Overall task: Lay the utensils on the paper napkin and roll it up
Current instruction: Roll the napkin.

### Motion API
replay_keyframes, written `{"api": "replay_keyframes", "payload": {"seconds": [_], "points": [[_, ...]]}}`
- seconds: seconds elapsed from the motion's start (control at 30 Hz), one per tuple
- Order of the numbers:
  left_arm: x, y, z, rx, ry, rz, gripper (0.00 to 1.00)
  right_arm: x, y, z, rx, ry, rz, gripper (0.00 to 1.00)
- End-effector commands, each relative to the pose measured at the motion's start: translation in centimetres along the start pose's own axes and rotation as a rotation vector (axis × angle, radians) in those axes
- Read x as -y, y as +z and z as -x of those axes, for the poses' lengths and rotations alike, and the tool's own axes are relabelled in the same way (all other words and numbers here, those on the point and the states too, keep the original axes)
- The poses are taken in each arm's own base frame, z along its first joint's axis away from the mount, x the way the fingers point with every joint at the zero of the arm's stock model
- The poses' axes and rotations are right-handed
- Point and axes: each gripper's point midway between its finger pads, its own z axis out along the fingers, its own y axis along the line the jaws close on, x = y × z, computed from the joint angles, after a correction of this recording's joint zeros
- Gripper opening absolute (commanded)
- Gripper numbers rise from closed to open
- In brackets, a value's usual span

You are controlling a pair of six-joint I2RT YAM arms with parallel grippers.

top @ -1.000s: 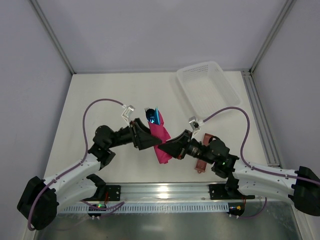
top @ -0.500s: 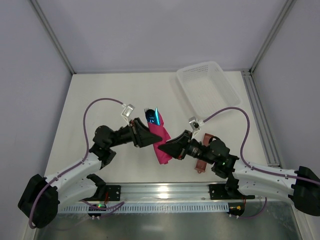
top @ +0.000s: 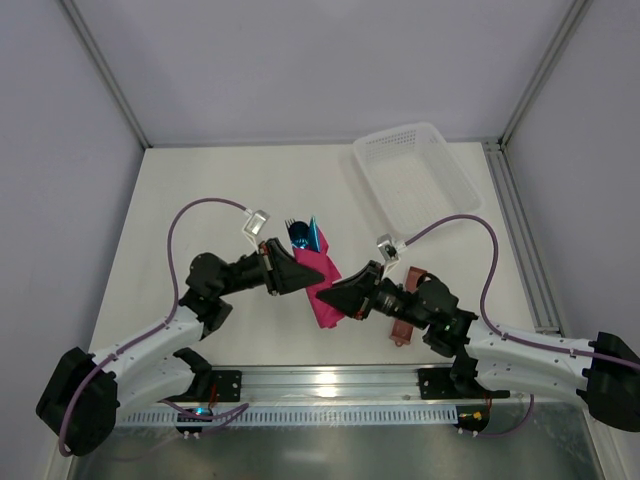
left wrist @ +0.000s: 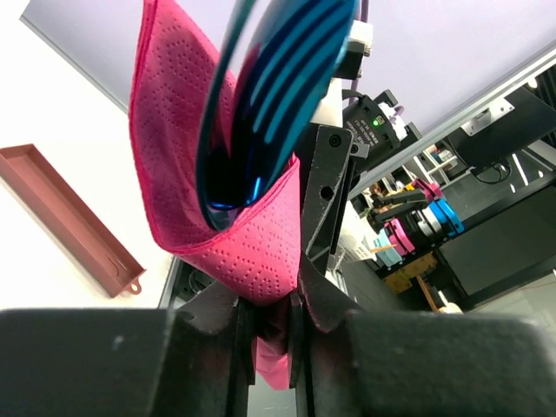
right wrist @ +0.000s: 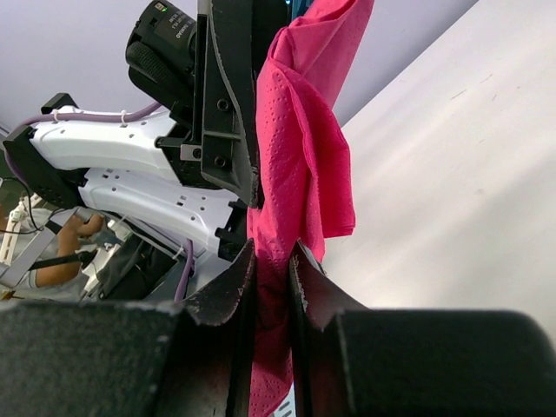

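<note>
The paper napkin (top: 322,288) is a magenta bundle folded round the blue utensils (top: 303,234), whose fork tines and spoon stick out of its far end. It hangs between both arms above the table. My left gripper (top: 306,279) is shut on the napkin's left side. In the left wrist view its jaws (left wrist: 271,297) pinch a pink fold just below the utensils (left wrist: 271,95). From the right, my right gripper (top: 336,297) is shut on the lower part of the napkin (right wrist: 300,165); its jaws (right wrist: 272,257) clamp the paper.
A white mesh basket (top: 415,170) stands at the back right. A reddish-brown oblong open tray lies on the table under the right arm and shows in the left wrist view as the tray (left wrist: 74,221). The two grippers are almost touching.
The left gripper's jaws have closed from wide apart onto the napkin's side. The right gripper and the bundle have hardly moved.
</note>
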Motion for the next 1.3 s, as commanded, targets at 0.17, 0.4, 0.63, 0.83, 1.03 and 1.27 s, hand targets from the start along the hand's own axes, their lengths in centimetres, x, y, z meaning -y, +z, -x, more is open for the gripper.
{"api": "replay_keyframes", "payload": {"seconds": [0.17, 0.4, 0.63, 0.83, 1.03, 1.27], "points": [[0.4, -0.1, 0.1, 0.002, 0.028, -0.020, 0.00, -0.9, -0.2, 2.9, 0.098, -0.038, -0.007, 0.12], [0.1, 0.1, 0.1, -0.019, 0.031, -0.001, 0.00, 1.9, -3.4, 3.7, 0.049, -0.076, -0.268, 0.36], [-0.6, 0.0, -0.4, -0.029, 0.016, 0.016, 0.00, 0.8, -4.9, 6.0, 0.093, -0.109, -0.287, 0.31], [-0.7, 0.1, -0.3, -0.025, 0.012, 0.019, 0.00, -0.2, -2.2, 5.3, 0.048, -0.078, -0.225, 0.29], [-0.3, 0.0, -0.3, -0.030, 0.015, 0.012, 0.00, 0.1, -0.5, 5.5, 0.054, -0.083, -0.225, 0.35], [0.0, 0.0, -0.3, -0.030, 0.020, 0.002, 0.00, 0.6, 0.8, 4.9, 0.035, -0.072, -0.228, 0.39]]}}
